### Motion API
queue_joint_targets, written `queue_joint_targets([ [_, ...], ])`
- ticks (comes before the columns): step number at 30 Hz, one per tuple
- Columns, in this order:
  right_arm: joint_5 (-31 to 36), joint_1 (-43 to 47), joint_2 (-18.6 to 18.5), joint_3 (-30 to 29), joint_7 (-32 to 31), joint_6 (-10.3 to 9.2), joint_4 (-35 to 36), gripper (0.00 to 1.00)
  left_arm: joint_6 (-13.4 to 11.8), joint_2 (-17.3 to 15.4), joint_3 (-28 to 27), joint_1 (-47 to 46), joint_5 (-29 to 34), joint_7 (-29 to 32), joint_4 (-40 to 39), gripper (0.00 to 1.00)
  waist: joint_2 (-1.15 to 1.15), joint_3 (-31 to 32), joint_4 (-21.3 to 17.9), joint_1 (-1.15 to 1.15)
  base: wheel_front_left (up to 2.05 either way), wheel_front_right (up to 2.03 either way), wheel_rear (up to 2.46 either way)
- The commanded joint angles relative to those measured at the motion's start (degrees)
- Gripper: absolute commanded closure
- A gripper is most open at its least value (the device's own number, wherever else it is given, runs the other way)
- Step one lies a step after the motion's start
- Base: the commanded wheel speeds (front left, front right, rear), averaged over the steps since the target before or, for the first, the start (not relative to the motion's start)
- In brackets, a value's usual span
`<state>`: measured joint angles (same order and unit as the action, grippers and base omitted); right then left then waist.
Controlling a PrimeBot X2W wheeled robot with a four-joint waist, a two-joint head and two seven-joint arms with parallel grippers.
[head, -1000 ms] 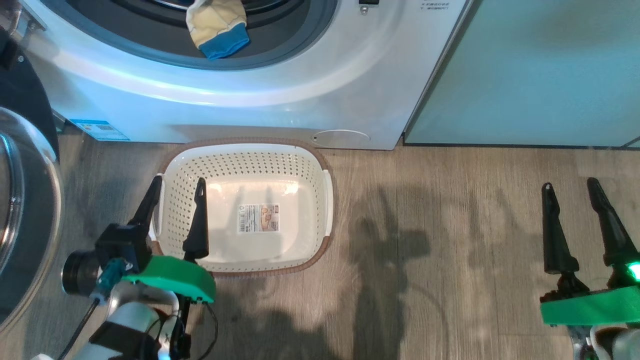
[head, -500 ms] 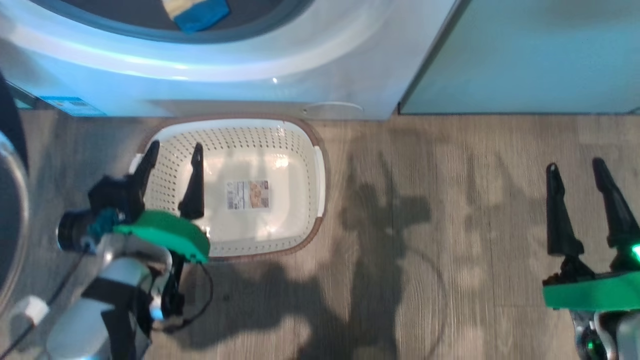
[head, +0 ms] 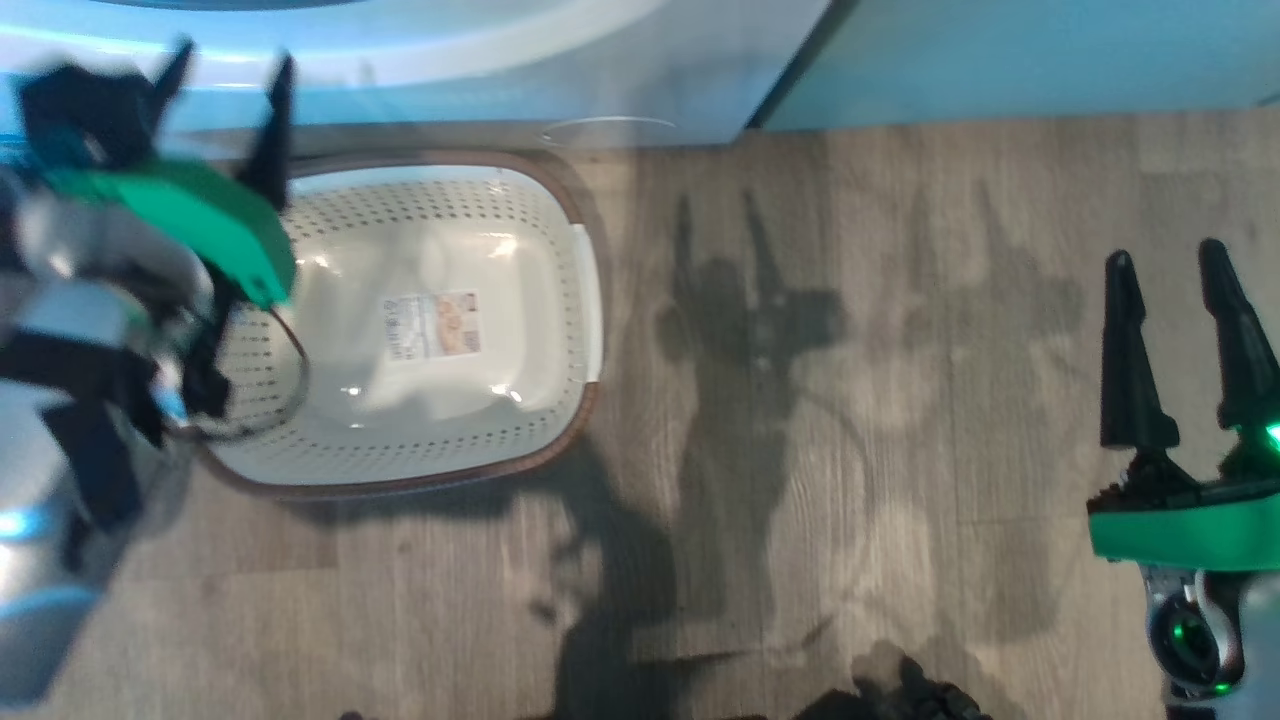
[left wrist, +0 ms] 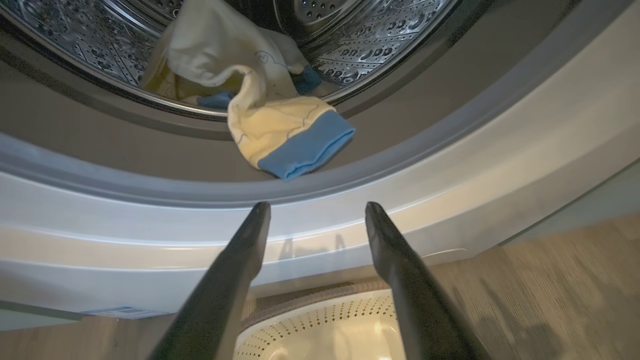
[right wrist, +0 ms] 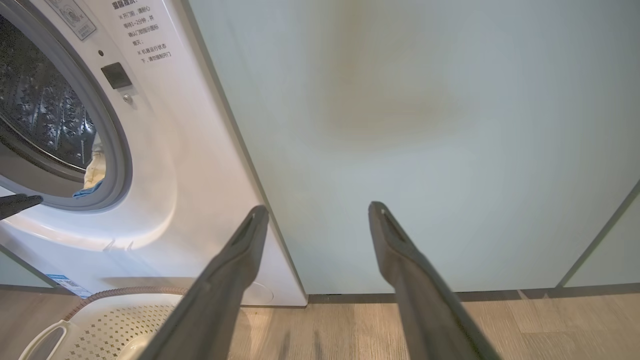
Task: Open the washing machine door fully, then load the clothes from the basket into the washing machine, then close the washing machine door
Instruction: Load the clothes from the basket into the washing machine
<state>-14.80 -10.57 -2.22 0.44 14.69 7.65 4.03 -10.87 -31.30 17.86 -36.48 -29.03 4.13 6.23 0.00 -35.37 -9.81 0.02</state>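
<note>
The cream basket (head: pixel 560 300) stands on the floor against the washing machine (head: pixel 450 70), with nothing in it but its label. Pale yellow clothes (left wrist: pixel 280 130) with a blue cuff hang from the drum over the grey ring of the mouth. My left gripper (head: pixel 232 60) is open and blurred, raised over the basket's far left corner at the machine's front. In the left wrist view the left gripper (left wrist: pixel 317 206) points just below the cuff, with nothing between its fingers. My right gripper (head: pixel 1165 255) is open over bare floor far to the right. The washing machine door is out of view.
Pale green cabinets (right wrist: pixel 425 150) stand right of the washing machine (right wrist: pixel 165 150). Wood-look floor (head: pixel 850 450) runs from the basket to my right gripper (right wrist: pixel 318 207). The basket's rim (right wrist: pixel 125 291) shows at the lower left of the right wrist view.
The head camera has swung, so the whole scene has shifted up and left. My left gripper has moved from above the basket's left edge to the machine's front. The right gripper has kept its place.
</note>
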Motion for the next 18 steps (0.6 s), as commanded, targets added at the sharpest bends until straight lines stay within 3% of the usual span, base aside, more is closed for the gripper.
queue_joint_targets([
  [1, -0.5, -0.4, -0.7, 1.3, 0.3, -0.16, 1.5, 0.00, 0.3, -3.2, -2.8, -2.4, -0.3, 1.0, -1.5, 0.00, 0.00, -1.1, -1.2, -0.02, 0.00, 0.00, 0.00],
  [6, -2.9, -2.3, -0.7, 2.7, 0.3, -0.16, 1.2, 0.00, 2.8, -6.3, -3.1, -10.1, -2.3, 9.1, -0.2, 0.00, 0.00, -2.8, -3.4, -0.02, 0.00, 0.00, 0.00],
  [18, -8.2, -4.8, -0.7, 5.6, 0.3, -0.16, 0.3, 0.00, 5.1, -12.1, -3.6, -26.0, -6.2, 28.1, 8.2, 0.00, 0.00, -6.3, -9.5, -0.02, 0.00, 0.00, 0.00],
])
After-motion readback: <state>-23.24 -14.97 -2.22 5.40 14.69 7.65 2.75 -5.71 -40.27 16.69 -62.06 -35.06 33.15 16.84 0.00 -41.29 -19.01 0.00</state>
